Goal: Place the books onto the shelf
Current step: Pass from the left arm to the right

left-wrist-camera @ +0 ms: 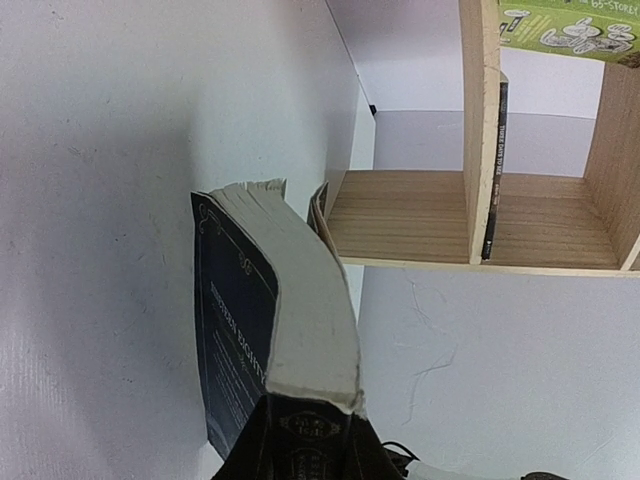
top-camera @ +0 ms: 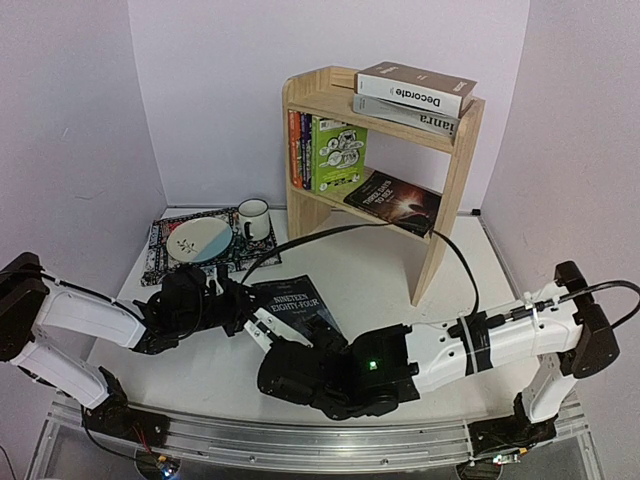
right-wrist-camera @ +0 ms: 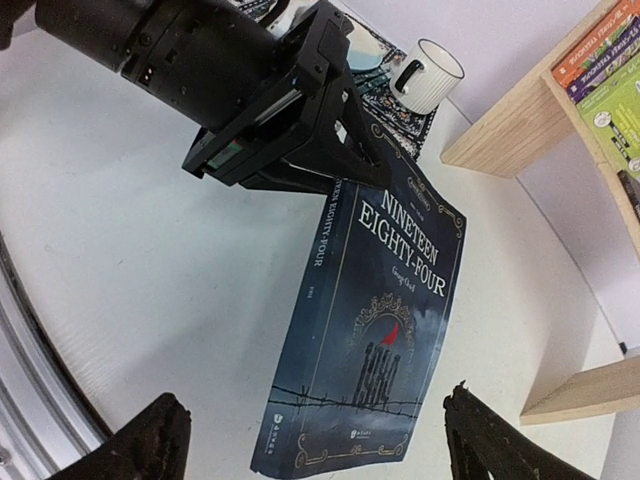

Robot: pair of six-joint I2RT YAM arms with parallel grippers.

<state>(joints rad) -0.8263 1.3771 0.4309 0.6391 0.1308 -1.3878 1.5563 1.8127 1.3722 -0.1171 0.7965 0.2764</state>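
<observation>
The dark blue "Nineteen Eighty-Four" book (top-camera: 297,298) hangs tilted over the table centre, front cover up. My left gripper (top-camera: 243,315) is shut on its spine, near the top corner; in the left wrist view the page edge (left-wrist-camera: 312,310) runs away from the jaws. My right gripper (right-wrist-camera: 318,425) is open, with its fingers (right-wrist-camera: 150,440) standing either side of the book's (right-wrist-camera: 375,330) free end and apart from it. The pine shelf (top-camera: 440,215) holds "Decorate" (top-camera: 415,88) and a grey book (top-camera: 405,113) on top, upright paperbacks (top-camera: 325,155) and a dark book (top-camera: 393,200) lying flat.
At the back left a patterned placemat (top-camera: 165,258) carries a plate (top-camera: 200,240) and a white mug (top-camera: 253,218). A black cable (top-camera: 330,233) runs across the table in front of the shelf. The shelf's lower tier (left-wrist-camera: 420,215) has bare wood beside a thin dark spine (left-wrist-camera: 495,170).
</observation>
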